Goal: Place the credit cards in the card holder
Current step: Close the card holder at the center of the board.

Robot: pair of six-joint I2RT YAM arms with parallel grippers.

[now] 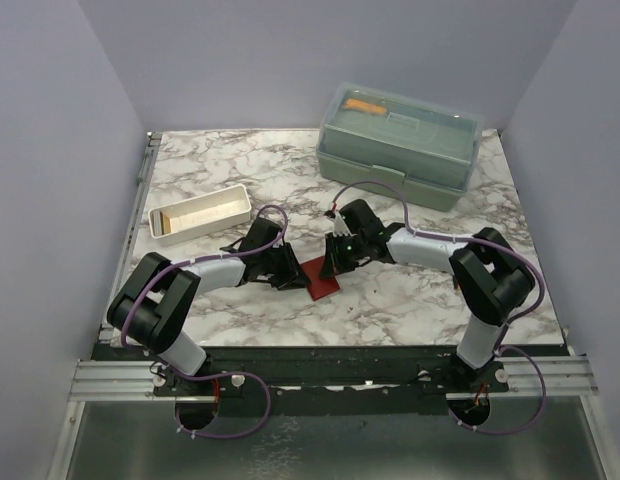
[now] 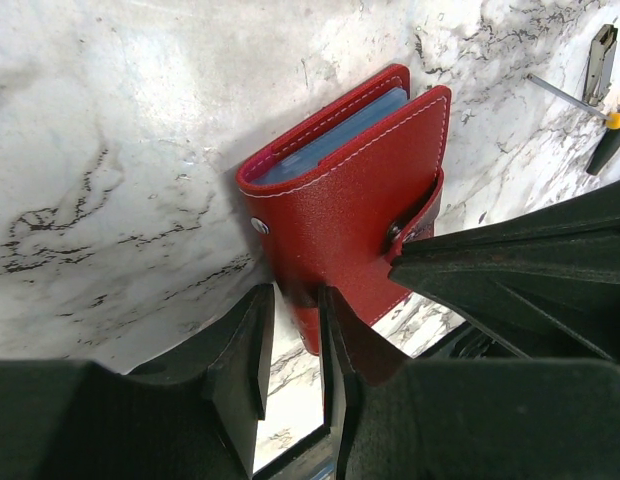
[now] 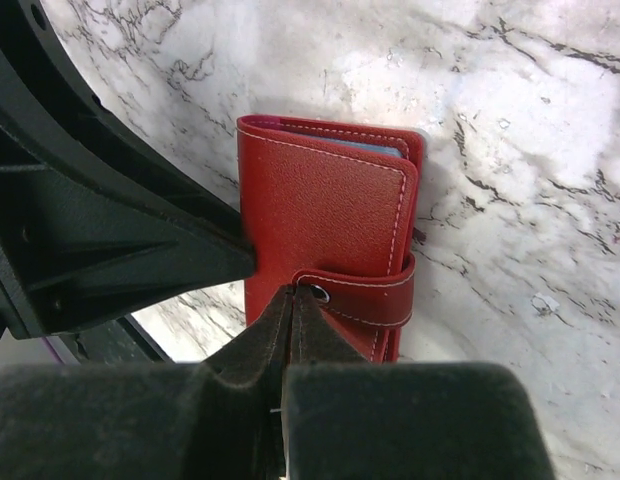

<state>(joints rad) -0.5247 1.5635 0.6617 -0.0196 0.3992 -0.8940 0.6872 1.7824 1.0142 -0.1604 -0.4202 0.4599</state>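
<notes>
The card holder (image 1: 324, 284) is a red leather wallet lying closed on the marble between both arms. Grey-blue inner edges (image 2: 335, 140) show at its open side. My left gripper (image 2: 295, 300) comes in from the left (image 1: 293, 278), its jaws partly closed on the holder's near corner. My right gripper (image 3: 298, 295) is shut, and its tips rest on the end of the red strap (image 3: 365, 295) by the metal snap (image 3: 318, 293). I cannot tell whether the strap end is pinched. No credit cards can be made out.
A long white tray (image 1: 200, 212) with pale contents sits at the back left. A pale-green lidded box (image 1: 400, 140) stands at the back right. A small tool with a yellow collar (image 2: 612, 122) lies well to the right of the holder. The table's front edge (image 1: 330, 348) is near.
</notes>
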